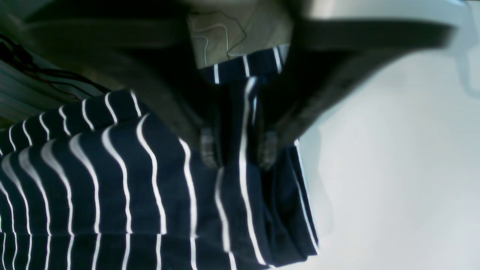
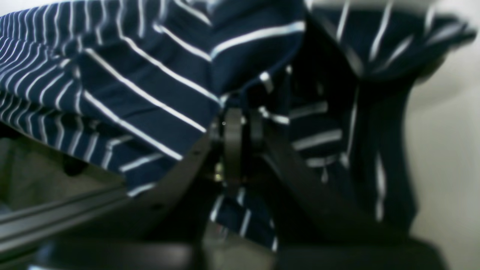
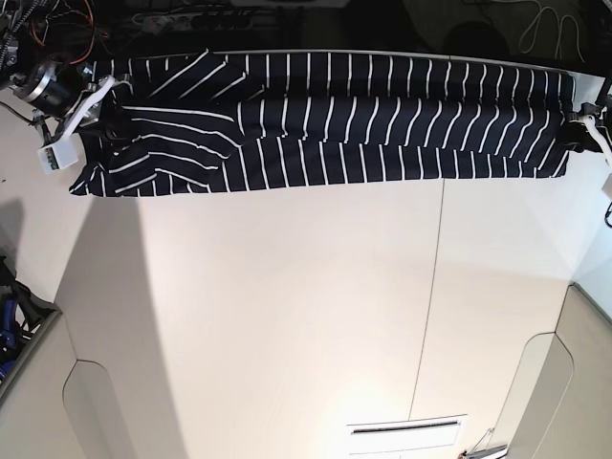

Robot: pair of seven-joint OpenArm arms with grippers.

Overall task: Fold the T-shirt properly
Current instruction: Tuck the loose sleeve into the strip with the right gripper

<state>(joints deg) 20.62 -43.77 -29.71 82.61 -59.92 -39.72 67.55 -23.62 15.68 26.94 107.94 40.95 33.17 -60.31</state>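
The T-shirt (image 3: pixel 325 120) lies stretched along the far edge of the bench (image 3: pixel 287 316). The left gripper (image 1: pixel 236 152) straddles one end; the right gripper (image 2: pixel 242 123), blurry, seems to pinch the other.

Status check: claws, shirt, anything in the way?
Left claw astride shirt edge, opening unclear. Right claw pinching fabric at the other end. Shirt stretched in a band along table's far edge. Nothing blocking.
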